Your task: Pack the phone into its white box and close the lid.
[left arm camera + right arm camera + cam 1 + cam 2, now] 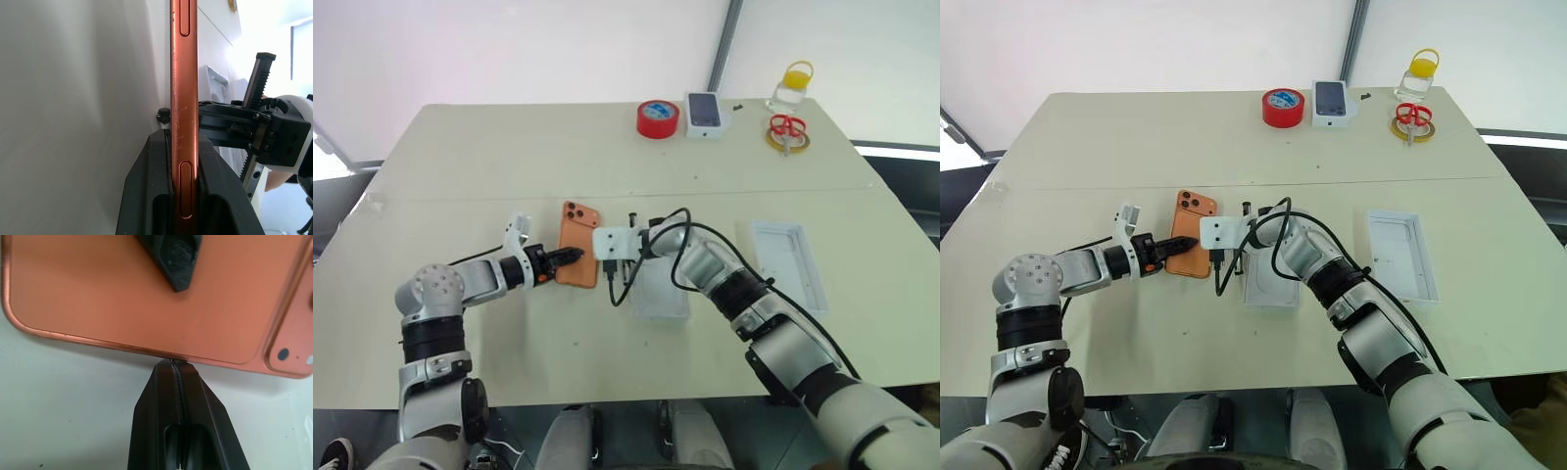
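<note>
Already my left hand [570, 257] was closed on the phone [578, 245], its two fingers pinching the thin orange edge from the left side, as the left wrist view made plain. The phone lay back side up near the middle of the bench [509, 166], with the three dark lenses at the far end, so its long axis ran away from me, a little tilted. My right hand [175, 363] was fully closed and held nothing; its joined tips touched the opposite long edge of the phone, as if to steady it from the right.

The relation that mattered was this: the white box [658, 294] stood just beside the phone on its right, under my right wrist, and its long axis ran nearly parallel to the phone. So I judged that the phone needed only a short sideways travel to the right, with almost no turning. My right arm lay over the box, however, and would have to clear away first. The lid [790, 262] rested well apart, further right, inner side up, nearer to my right hand, which I judged the better one to fetch it afterwards.
</note>
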Controlling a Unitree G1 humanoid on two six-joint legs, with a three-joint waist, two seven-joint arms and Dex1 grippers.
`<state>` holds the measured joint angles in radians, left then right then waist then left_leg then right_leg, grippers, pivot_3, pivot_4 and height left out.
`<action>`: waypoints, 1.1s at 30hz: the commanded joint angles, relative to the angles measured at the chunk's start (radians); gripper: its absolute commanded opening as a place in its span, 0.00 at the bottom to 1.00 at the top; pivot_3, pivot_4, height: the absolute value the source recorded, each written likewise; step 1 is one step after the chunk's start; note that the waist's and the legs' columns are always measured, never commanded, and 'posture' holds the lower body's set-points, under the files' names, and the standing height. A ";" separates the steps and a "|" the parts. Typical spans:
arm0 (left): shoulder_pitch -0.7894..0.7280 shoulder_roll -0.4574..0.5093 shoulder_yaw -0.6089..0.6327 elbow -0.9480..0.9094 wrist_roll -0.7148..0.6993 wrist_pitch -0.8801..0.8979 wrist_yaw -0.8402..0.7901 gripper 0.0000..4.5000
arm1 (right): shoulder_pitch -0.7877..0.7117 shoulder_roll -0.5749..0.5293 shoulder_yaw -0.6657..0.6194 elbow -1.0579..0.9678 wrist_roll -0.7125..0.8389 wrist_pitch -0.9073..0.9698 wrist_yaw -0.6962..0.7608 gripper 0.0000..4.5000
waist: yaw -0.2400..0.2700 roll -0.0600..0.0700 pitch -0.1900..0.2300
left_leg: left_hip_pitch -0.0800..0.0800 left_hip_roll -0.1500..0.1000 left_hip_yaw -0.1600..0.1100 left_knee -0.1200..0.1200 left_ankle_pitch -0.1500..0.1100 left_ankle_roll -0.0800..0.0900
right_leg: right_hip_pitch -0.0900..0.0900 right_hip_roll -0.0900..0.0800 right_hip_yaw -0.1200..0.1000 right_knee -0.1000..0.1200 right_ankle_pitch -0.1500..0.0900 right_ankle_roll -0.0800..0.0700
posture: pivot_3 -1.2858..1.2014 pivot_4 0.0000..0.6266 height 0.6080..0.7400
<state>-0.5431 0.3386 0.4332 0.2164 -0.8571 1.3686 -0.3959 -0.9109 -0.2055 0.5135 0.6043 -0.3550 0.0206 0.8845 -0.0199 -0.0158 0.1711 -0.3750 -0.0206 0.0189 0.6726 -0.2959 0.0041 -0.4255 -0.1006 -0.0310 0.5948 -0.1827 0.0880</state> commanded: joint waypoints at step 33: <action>0.068 -0.062 0.133 -0.099 -0.235 -0.077 0.021 0.00 | 0.610 -0.480 -0.295 -0.782 0.529 0.125 0.351 0.57 | 0.012 -0.012 0.010 | -0.006 0.002 0.001 -0.006 0.001 -0.002 | -0.004 0.002 -0.001 -0.010 -0.002 -0.003 | 0.52 0.24 1.00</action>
<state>-0.4562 0.2616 0.5646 0.1364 -1.0534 1.3050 -0.3469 -0.2971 -0.6874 0.2309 -0.1679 0.1570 0.1513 1.2419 -0.0084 -0.0276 0.1809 -0.3809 -0.0185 0.0199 0.6670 -0.2946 0.0024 -0.4299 -0.0987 -0.0316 0.5850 -0.1849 0.0849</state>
